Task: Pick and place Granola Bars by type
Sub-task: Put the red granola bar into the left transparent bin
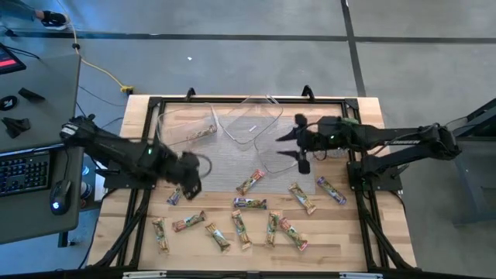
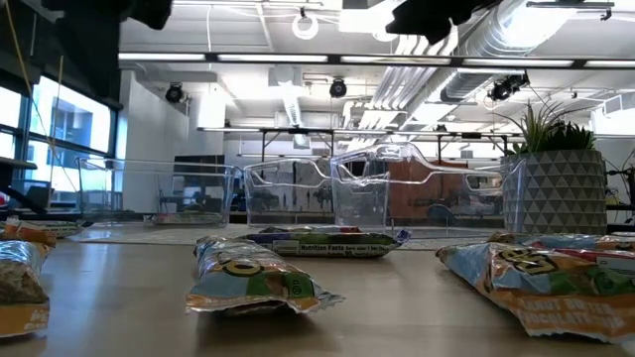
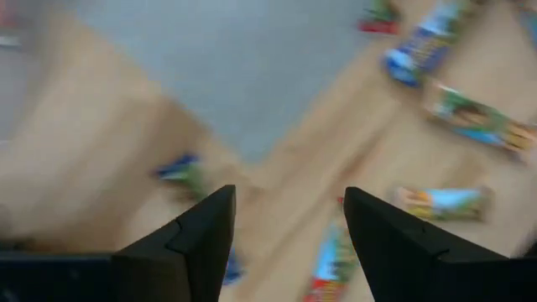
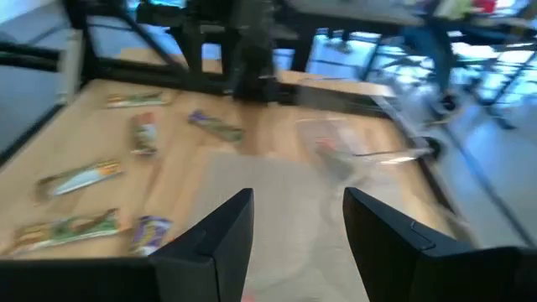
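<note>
While my left claw (image 1: 188, 180) hangs released and empty over the surface's (image 1: 341, 232) left part, I should settle squarely over the purple bar (image 1: 173, 196) just beside it before clenching. My right claw (image 1: 298, 147), also released, moves above the clear tubs (image 1: 252, 120).

A granola bar (image 2: 327, 243) is showing the words "Nutrition Facts" along its wrapper edge. "Peanut Butter" is reading clearly on another wrapper.

Two dark, jointed arms — each pincer (image 3: 289, 243) bearing two black, angular fingers (image 4: 214, 239) with slanted tips.
</note>
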`<action>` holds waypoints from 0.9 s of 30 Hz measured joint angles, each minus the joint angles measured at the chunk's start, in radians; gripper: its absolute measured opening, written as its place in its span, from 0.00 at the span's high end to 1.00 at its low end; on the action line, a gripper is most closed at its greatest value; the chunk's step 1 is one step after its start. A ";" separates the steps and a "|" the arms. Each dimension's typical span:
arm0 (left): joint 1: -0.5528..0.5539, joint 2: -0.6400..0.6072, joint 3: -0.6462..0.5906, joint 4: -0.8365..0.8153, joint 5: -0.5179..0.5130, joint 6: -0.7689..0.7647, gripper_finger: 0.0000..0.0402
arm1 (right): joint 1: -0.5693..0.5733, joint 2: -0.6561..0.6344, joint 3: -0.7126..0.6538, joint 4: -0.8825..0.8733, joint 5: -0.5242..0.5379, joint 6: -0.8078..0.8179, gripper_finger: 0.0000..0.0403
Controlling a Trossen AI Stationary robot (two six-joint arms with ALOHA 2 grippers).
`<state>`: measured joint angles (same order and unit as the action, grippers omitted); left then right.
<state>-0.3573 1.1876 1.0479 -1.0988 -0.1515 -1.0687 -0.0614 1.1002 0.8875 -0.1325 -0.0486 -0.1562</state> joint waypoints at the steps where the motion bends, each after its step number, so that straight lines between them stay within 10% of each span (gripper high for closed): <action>1: -0.029 0.000 -0.023 0.045 0.004 -0.010 0.46 | 0.014 0.018 0.000 0.014 -0.004 0.000 0.58; 8: -0.151 0.049 -0.130 0.296 0.067 0.003 0.46 | 0.105 0.164 0.000 0.204 0.068 -0.005 0.58; 27: -0.249 0.238 -0.143 0.298 0.250 0.208 0.46 | 0.129 0.262 0.000 0.280 0.072 -0.001 0.58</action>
<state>-0.6060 1.4252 0.9047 -0.8009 0.0986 -0.8612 0.0677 1.3624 0.8871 0.1476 0.0235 -0.1574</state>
